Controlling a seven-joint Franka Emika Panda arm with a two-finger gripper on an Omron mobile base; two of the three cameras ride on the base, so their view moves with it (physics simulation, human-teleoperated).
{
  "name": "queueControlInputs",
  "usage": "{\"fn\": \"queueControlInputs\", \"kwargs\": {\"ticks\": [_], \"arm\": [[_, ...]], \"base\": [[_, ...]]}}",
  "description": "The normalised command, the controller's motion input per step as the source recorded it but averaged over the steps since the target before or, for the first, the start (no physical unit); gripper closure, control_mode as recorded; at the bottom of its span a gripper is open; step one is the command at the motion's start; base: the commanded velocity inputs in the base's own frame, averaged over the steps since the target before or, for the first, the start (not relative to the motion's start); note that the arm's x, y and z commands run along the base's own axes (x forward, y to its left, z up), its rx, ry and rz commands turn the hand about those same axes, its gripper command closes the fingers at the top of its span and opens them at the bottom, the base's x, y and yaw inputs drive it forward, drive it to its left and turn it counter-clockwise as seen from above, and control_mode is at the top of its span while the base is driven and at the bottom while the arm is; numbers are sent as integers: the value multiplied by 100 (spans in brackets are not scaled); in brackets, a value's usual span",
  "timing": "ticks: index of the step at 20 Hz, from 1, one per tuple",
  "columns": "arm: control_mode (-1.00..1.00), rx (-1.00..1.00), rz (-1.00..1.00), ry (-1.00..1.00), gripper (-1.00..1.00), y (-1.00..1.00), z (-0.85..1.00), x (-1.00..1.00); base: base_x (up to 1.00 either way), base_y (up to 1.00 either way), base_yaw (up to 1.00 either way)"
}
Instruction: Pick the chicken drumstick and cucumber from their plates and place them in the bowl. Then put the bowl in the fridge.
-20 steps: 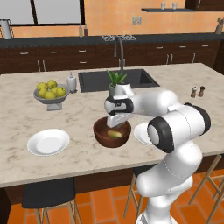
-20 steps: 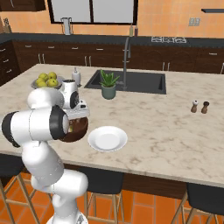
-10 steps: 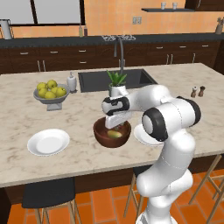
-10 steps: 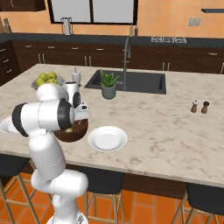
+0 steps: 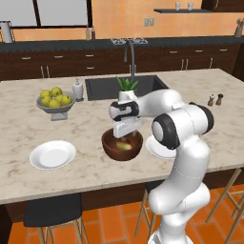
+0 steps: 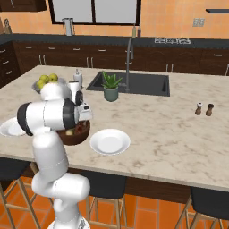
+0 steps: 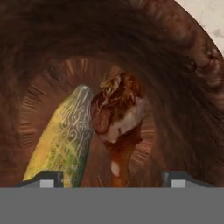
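Note:
The dark brown bowl (image 5: 110, 147) stands on the island counter, and my gripper (image 5: 125, 133) hangs just over it. In the hand view my gripper (image 7: 111, 178) is open, its fingertips (image 7: 48, 178) spread wide and touching nothing. Below them the chicken drumstick (image 7: 117, 118) lies on the bowl's floor (image 7: 175, 87), bone end toward me. The yellow-green cucumber (image 7: 65, 140) rests against its left side. One white plate (image 5: 52, 154) sits left of the bowl. The other plate (image 6: 110, 141) sits right of the bowl (image 6: 77, 135). The fridge is out of view.
A grey footed bowl of yellow-green fruit (image 5: 55, 99) and a soap bottle (image 5: 77, 89) stand at the back left. Behind the bowl are the sink (image 5: 125, 87), faucet and a potted plant (image 6: 111, 87). Salt and pepper shakers (image 5: 215, 99) stand far right. Stools sit under the counter edge.
My jaws have gone from shut to wide open over the bowl. The drumstick now lies loose in the bowl beside the cucumber. The arm's elbow has swung a little.

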Motion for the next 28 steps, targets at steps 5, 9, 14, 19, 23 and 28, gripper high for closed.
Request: {"fn": "queueControlInputs", "kwargs": {"ticks": [5, 9, 14, 19, 23, 28], "arm": [[-100, 0, 4, 0, -100, 71, 58, -52], [-100, -2, 1, 1, -100, 69, -8, -71], [-100, -5, 0, 0, -100, 32, -34, -8], [-100, -1, 0, 0, -100, 9, -47, -3], [-100, -1, 0, -1, -100, -5, -51, -2], [-100, -3, 0, -7, 100, 0, -34, -12]], "base": [[0, 0, 0], [0, 0, 0], [0, 0, 0], [0, 0, 0], [0, 0, 0], [0, 0, 0]]}}
